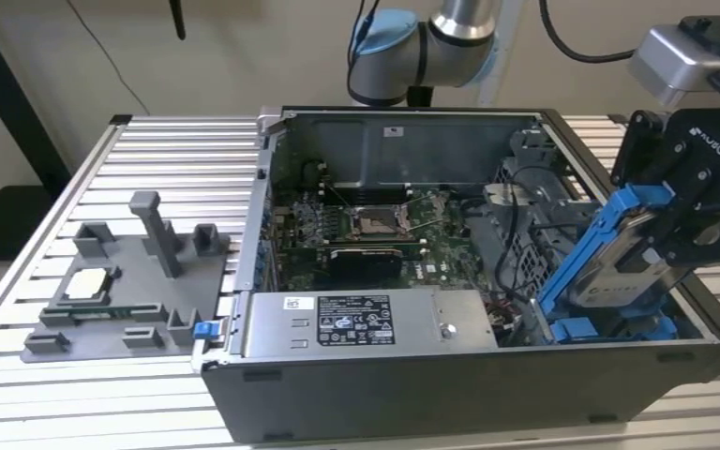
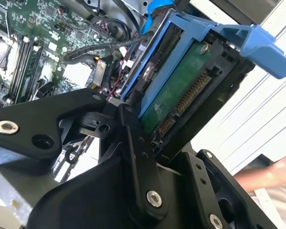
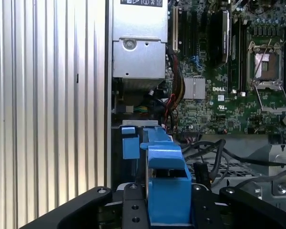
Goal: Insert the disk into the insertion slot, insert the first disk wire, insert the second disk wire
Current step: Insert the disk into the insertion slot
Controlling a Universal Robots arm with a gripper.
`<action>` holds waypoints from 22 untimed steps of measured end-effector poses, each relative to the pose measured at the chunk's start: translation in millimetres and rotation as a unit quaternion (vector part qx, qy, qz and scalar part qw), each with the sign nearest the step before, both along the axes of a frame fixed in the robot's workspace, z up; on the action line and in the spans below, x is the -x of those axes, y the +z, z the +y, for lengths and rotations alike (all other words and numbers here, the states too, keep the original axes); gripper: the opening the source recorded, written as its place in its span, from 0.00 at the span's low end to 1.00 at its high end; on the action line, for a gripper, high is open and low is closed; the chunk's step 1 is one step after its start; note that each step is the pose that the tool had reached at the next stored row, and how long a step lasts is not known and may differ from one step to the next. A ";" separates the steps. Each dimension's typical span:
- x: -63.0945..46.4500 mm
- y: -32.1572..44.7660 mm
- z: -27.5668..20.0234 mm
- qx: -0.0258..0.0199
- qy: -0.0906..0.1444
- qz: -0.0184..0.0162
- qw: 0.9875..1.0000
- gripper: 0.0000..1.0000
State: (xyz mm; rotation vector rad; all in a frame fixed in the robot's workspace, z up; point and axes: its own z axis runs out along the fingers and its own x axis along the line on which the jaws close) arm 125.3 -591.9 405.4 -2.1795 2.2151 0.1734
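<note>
Take the silver power supply box [image 1: 360, 323] as your landmark: it lies inside the open computer case [image 1: 460, 398], along the wall nearest the exterior camera, and the case sits on a slatted table [image 1: 172, 169]. Just beyond the box is the motherboard [image 1: 335, 234] with its bare processor socket [image 1: 373, 222]. Off the box's end toward the exterior view's left, outside the case, a grey fixture [image 1: 123, 300] rests on the slats. At the box's other end, toward the exterior view's right, is the insertion slot [image 1: 617, 326], with blue tabs along its floor. Your obstacles are here. Black cables [image 3: 214, 152] loop across the grey metal beside the slot, and a red and yellow wire bundle [image 3: 174, 95] runs out of the box towards it. In the second wrist view more black cable curls close against the disk's far side. The gripper [image 1: 660, 239] is closed on the disk [image 1: 629, 272]. Its black fingers [image 2: 133, 143] clamp the edges of the blue carrier frame [image 2: 262, 45], and the green circuit board and connector row face the second wrist camera. The disk hangs steeply tilted over the slot. Its upper end is in the gripper's grasp, above the case rim, and its lower end dips toward the blue tabs nearest the box. You cannot tell whether that lower end touches the slot. The disk is not seated. A blurred shape that looks like a person's hand [image 2: 274, 174] shows past the gripper's body.
</note>
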 end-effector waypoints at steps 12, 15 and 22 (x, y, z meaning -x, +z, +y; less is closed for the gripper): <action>0.0 -20.4 -0.1 0.000 0.000 0.000 1.000 0.00; 0.0 -25.4 -0.1 0.000 0.000 0.000 1.000 0.00; 0.0 -25.7 -0.1 0.000 0.000 0.000 1.000 0.00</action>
